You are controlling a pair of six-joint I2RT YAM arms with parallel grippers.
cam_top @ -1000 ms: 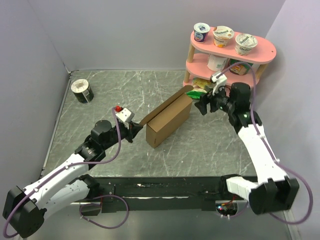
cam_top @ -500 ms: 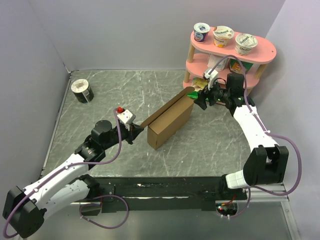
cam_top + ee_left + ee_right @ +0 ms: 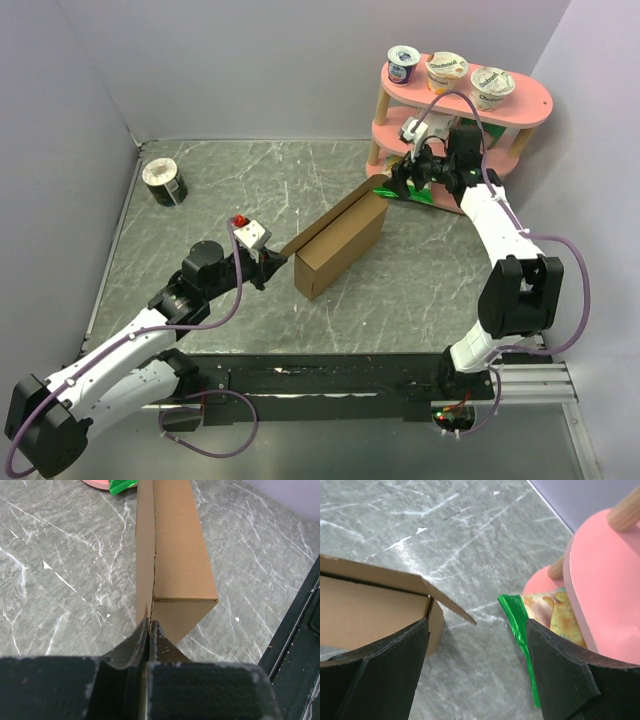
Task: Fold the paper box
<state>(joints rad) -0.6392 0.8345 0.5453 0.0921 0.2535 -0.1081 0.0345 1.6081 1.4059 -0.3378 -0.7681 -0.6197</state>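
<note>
On a grey marbled table [image 3: 200, 190], the paper box [image 3: 340, 245] sits mid-surface, its body formed and its lid flap not yet closed. The left gripper [image 3: 150, 629] is clamped on its near flap edge; the right gripper [image 3: 398, 187] hovers spread and empty at its far end.

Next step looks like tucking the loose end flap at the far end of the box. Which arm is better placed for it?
Right, probably. The right fingers stand open over the loose end flap of the paper box; the left fingers are shut on its lid edge at the near end.
</note>
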